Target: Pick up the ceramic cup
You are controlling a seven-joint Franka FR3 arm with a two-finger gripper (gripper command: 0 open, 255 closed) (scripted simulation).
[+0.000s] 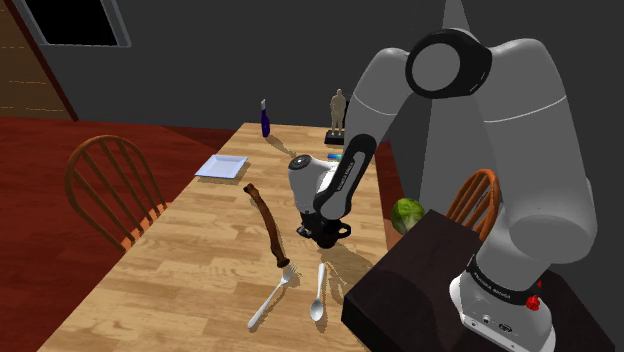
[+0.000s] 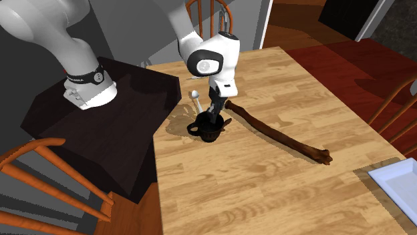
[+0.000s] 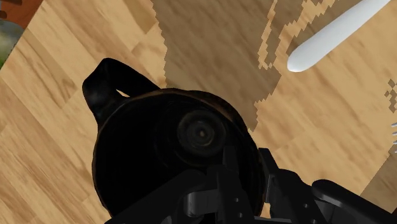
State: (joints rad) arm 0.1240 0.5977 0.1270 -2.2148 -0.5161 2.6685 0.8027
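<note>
Well, in the shoulder view the pincer (image 1: 328,224) is low over the dark cup (image 1: 320,236). The cup stands on the desk (image 1: 180,270), close to the stand (image 1: 420,285). A long brown stick (image 1: 265,222) lies beside it, and a fork (image 1: 272,297) and a spoon (image 1: 319,293) lie a little nearer the camera. It is black on black, so I cannot tell whether the pincer has closed on anything. My worry is lifting on a grip I haven't confirmed, because the cup could slip out and drop.

From the second exterior view, the cup (image 2: 207,129) is upright with its handle toward the stand, and the stick's end is just beside it. The pincer (image 2: 215,117) comes down at the rim on the stick side, not over the middle. I judge that a hold on one wall alone could let the cup tilt as it rises. A tilted cup could then clip the stick or the spoon.

On the wrist view I look straight down into the cup (image 3: 159,143), whose handle is on the side away from the pincer (image 3: 251,170). The pincer sits right at the rim. If it is slightly off, closing might shove the cup across the desk rather than catch it.
</note>
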